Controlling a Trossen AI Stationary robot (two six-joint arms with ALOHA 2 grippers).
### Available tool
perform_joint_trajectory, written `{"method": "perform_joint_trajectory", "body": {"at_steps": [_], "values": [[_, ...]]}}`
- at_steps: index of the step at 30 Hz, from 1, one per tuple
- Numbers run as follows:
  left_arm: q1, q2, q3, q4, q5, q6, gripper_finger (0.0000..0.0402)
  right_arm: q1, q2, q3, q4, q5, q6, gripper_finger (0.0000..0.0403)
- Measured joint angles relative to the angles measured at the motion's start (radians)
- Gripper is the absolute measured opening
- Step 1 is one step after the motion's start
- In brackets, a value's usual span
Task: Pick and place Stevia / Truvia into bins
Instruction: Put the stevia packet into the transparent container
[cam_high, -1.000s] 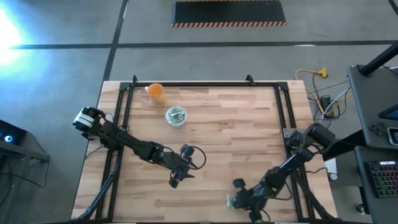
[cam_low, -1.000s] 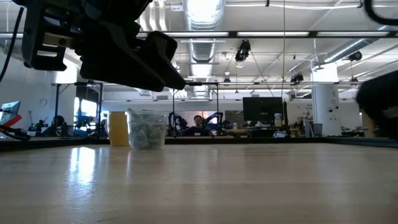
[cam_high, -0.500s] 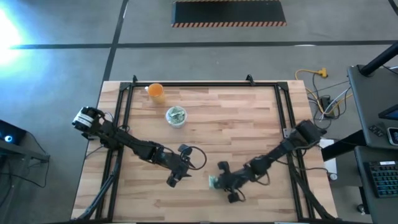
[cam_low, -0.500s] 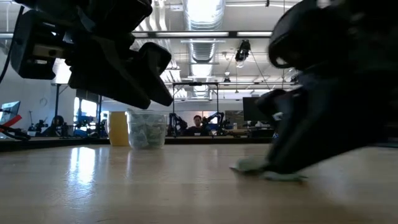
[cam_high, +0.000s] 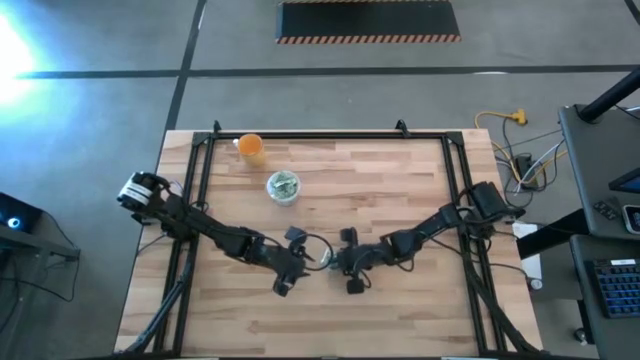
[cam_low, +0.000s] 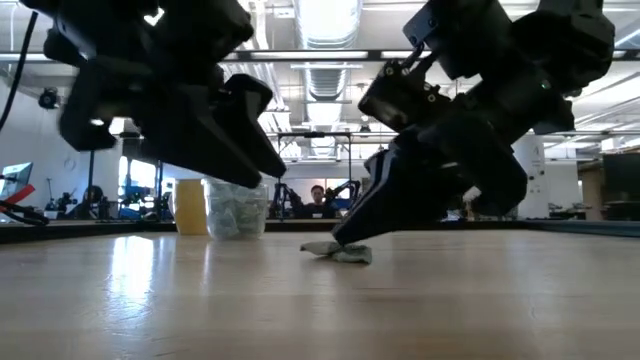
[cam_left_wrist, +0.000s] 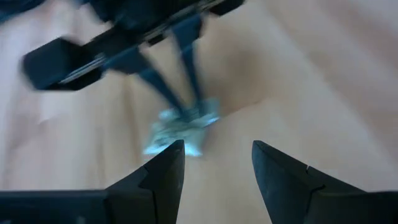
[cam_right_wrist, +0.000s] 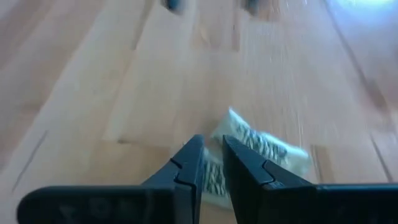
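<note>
Green-and-white sachets (cam_high: 327, 262) now sitting mid-table, pinched at the tips of the nearly closed right gripper (cam_high: 338, 263) and brushing the wooden table (cam_high: 400, 190). Swept in from the near right corner only a second back, so looks like a handover, or a drop within reach of the other arm. Meanwhile left gripper (cam_high: 300, 263) parked just beside, jaws part open, holding nothing, aimed straight at the bundle. Not binned yet, and well apart from both cups. Clear cup (cam_high: 283, 187) over at the far left already packed with sachets, seemingly most of the way up. Orange cup (cam_high: 250, 147) near it, contents impossible to tell
</note>
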Motion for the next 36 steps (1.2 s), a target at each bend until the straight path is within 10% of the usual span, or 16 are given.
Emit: {"method": "perform_joint_trajectory", "body": {"at_steps": [36], "values": [[0.135, 0.265, 0.057, 0.212, 0.047, -0.032, 0.0171, 0.035, -0.088, -0.006, -0.300, -0.006, 0.147, 0.0052]]}}
